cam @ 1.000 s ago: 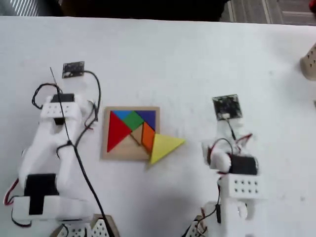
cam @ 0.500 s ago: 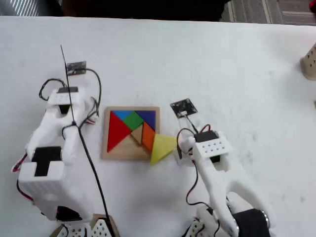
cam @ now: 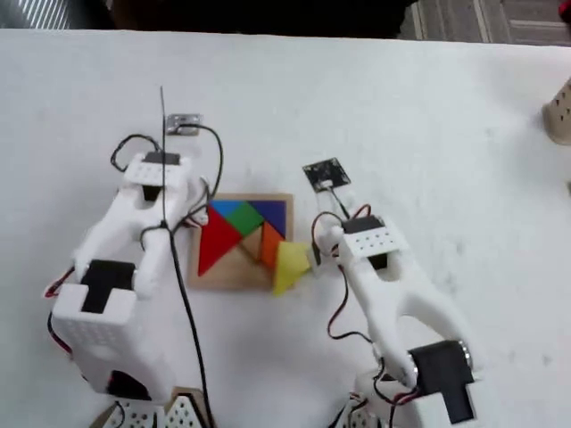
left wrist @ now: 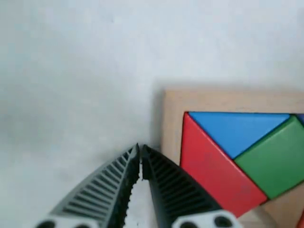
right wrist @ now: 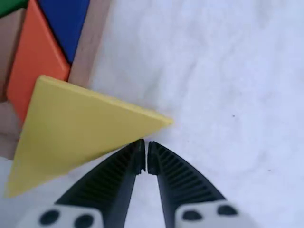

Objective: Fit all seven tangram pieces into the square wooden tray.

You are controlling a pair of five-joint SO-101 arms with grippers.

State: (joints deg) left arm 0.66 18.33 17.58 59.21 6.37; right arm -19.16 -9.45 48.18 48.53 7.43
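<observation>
The square wooden tray holds a red triangle, a light blue piece, a green piece, a dark blue piece and an orange piece. A yellow triangle lies tilted over the tray's right rim. My left gripper is shut on nothing, its tips on the table beside the tray's rim, near the red triangle. My right gripper is shut too, its tips against the edge of the yellow triangle.
Small circuit boards on wires lie by each arm, one behind the left arm and one behind the right. A pale perforated object stands at the far right edge. Open white table stretches behind the tray.
Both arms have swung in toward the tray, one to each side. The yellow triangle has stayed nearly in place, still over the tray's right rim.
</observation>
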